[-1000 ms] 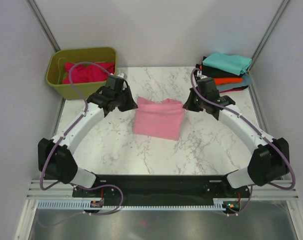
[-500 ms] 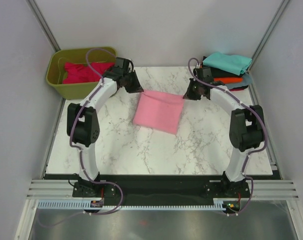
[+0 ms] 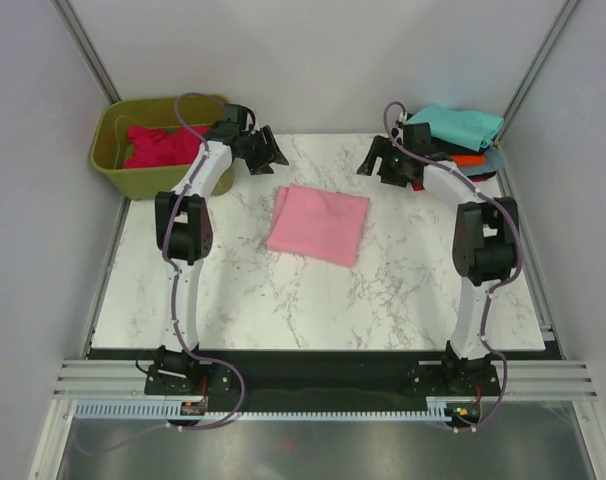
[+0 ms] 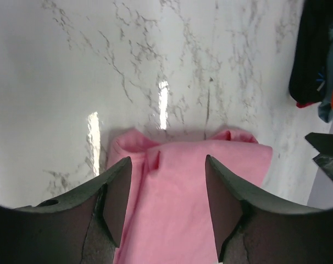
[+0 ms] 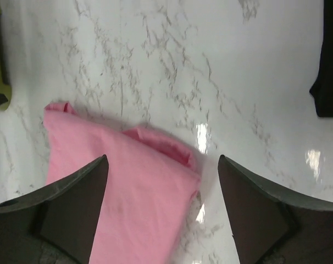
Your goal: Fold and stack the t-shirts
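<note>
Robot test cell in a lab, not a home
Plain pale walls and slanting metal posts are boxing in a marble-patterned bench; a left arm and a right arm, white and black, are standing bolted to a black base plate at its near edge, purple cables are looping down to a slotted wiring duct, and aluminium rails are running across the front.

I get bright, even light from overhead, and shadows in the top view are faint and soft. In both wrist views the marble table throws white glare spots near the pink t-shirt. The left fingers look dark and slightly blurred.
</note>
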`<state>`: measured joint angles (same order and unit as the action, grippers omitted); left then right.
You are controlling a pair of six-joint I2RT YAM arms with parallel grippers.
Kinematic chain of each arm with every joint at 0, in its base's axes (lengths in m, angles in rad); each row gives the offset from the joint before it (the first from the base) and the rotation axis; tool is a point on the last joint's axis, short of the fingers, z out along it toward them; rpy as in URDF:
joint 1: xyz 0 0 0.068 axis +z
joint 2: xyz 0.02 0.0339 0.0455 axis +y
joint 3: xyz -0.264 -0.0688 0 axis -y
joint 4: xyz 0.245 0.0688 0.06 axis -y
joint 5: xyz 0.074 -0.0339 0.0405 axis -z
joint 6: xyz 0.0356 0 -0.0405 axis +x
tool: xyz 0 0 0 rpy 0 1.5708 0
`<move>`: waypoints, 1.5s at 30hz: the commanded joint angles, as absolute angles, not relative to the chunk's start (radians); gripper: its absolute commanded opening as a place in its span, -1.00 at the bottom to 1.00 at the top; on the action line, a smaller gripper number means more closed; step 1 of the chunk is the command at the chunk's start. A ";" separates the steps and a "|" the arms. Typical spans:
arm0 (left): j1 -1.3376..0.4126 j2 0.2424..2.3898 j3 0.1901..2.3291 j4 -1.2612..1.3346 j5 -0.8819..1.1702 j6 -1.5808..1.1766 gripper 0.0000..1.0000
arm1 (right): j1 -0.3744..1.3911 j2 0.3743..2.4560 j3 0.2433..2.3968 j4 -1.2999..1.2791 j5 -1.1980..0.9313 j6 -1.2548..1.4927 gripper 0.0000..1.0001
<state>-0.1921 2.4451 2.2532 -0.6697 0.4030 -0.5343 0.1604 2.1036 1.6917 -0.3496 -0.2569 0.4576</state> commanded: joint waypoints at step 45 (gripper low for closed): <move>-0.307 2.076 1.927 -0.503 0.393 -0.388 -0.96 | 0.114 1.359 0.839 0.002 -0.528 0.497 0.77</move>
<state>-0.3000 2.2677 1.9362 -0.5438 0.4263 -0.4122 0.1196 1.3888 0.8398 -0.0116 -0.5224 0.5205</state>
